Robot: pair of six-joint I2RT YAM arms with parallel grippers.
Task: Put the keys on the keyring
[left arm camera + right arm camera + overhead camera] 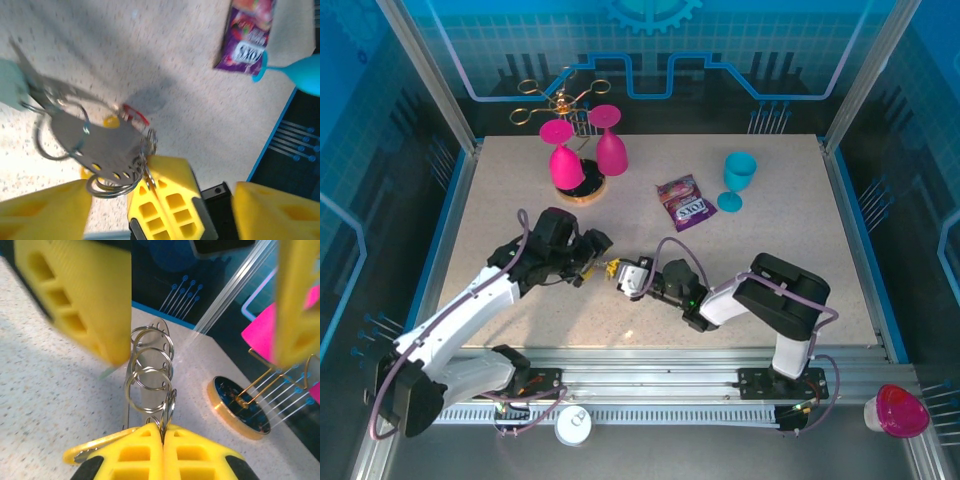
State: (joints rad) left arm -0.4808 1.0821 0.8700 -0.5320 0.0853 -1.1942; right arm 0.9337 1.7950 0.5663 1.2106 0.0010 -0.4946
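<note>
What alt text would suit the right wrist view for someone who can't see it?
The right gripper, shut, pinches the keyring, its silver rings stacked upright over the speckled table. The left gripper hangs open around them, blurred; a gold-rimmed rack base sits behind.

From above, the keys (610, 268) are too small for us to tell apart. The right gripper (162, 432) pinches the keyring (149, 369), hiding its lower edge; the candy packet (247, 35) is cropped in the left wrist view.

Speckled beige table (800, 200) w/ blue-lit grid walls (750, 45), alu frame (425, 70)
</note>
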